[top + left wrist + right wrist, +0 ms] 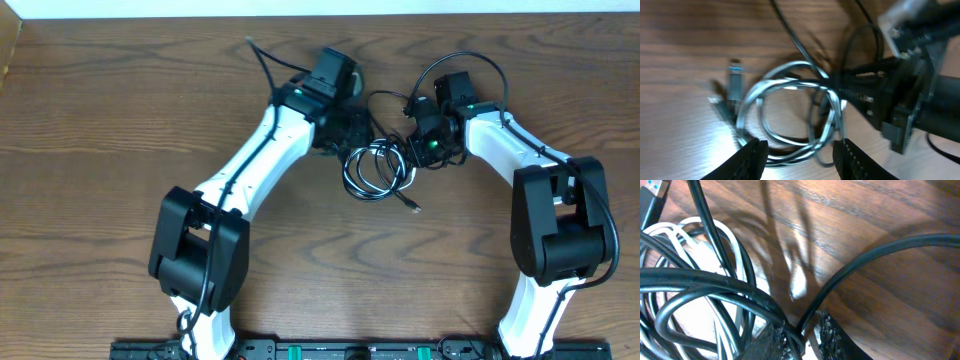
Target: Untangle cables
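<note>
Right hand (801, 339) pinches the black cord (880, 255) while the open, empty left hand (800, 159) straddles the white cord (785, 67) (loops overlapping); a slow pull should avoid tightening.

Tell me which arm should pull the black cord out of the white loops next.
Right: right jaws pinch the black cord; left jaws stand open over the white cord.

Coiled cords (378, 170) on table (100, 150), between my left gripper (797, 157) on their left and my right gripper (802, 340) on their right. Plug end (413, 206) just before the coil, rightward.
</note>
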You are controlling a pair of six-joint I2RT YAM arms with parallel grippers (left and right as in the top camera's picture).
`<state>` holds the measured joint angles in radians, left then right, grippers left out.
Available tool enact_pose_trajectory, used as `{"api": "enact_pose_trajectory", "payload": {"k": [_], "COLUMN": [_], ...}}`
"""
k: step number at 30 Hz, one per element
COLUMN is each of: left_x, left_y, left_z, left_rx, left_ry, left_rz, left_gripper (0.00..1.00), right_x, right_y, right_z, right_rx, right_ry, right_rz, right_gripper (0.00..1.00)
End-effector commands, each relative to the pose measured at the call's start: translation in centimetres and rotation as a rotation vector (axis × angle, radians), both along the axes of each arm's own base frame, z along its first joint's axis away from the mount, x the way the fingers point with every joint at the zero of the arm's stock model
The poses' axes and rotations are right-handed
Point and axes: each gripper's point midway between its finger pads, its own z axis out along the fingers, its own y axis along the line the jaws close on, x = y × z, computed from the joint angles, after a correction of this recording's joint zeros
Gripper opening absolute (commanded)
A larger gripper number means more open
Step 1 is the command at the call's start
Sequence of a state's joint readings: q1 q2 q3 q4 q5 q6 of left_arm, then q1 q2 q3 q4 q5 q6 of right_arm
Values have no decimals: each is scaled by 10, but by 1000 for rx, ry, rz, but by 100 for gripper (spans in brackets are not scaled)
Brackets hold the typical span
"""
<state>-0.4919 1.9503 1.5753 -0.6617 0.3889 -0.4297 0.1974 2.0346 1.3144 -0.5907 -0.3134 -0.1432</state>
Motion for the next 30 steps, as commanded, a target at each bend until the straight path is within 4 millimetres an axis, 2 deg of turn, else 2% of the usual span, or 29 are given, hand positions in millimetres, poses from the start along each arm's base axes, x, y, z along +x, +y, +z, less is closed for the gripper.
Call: {"api": "enact_pose_trajectory", "payload": {"k": [1,7,15,16,18,20,22,25,30], "left_x": [-4,-18,-23,-24,-26,-27,-29,-33,-31], "left_y": [-6,-13,-21,-21,-20,-18,-17,-14,-15], "left_z": [5,-8,-28,-33,-47,-61,-76,-96,-108], "left_rx": [-24,17,72,79,99,120,144,171,179], "left_ry": [22,30,31,38,66,86,101,126,123], "left_rz": [34,3,-23,-28,-32,-51,-83,-114,-137], "left_gripper": [48,51,51,48,29,14,10,10,8], "right_x": [-14,-16,-16,-16,-16,-14,-12,-11,-16], "right_y": [1,15,16,16,20,22,22,18,21], "right_z": [-16,-9,-8,-8,-3,4,13,23,30], "right_rx": [23,117,125,129,162,201,237,271,338], "right_ry": [61,71,73,74,73,70,64,60,68], "right_rz": [16,35,36,37,41,42,38,26,56], "right_gripper": [24,28,27,26,22,21,20,18,15]}}
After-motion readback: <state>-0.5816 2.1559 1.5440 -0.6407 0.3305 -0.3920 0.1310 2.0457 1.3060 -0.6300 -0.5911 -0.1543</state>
